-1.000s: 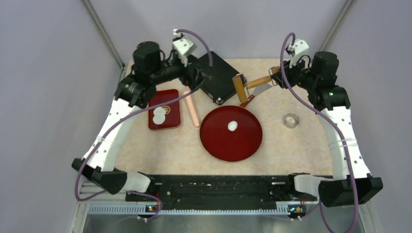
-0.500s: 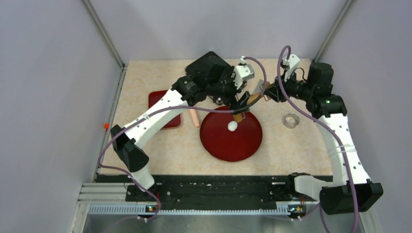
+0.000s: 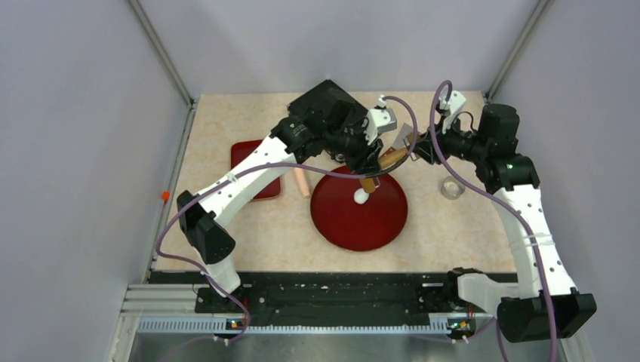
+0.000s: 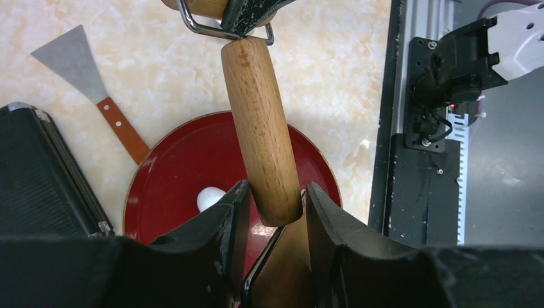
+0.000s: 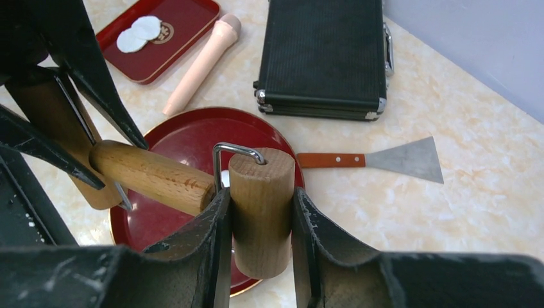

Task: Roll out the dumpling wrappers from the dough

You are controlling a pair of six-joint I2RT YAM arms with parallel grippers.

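Note:
The dough is a small white ball on the round red plate, also visible as the dough past my left fingers. Above the plate hangs a wooden roller tool with a metal frame. My right gripper is shut on its short roller. My left gripper is closing on the end of its handle. Two dumpling wrappers lie in the rectangular red tray; in the top view my left arm covers them.
A black case lies behind the plate, with a metal scraper to its right. A pink rolling pin lies between tray and plate. A clear ring cutter stands right of the plate, under my right arm.
My left arm swung from the case across to the plate, and its wide-open jaws began closing round the roller's handle. My right gripper carried the roller slightly toward the plate.

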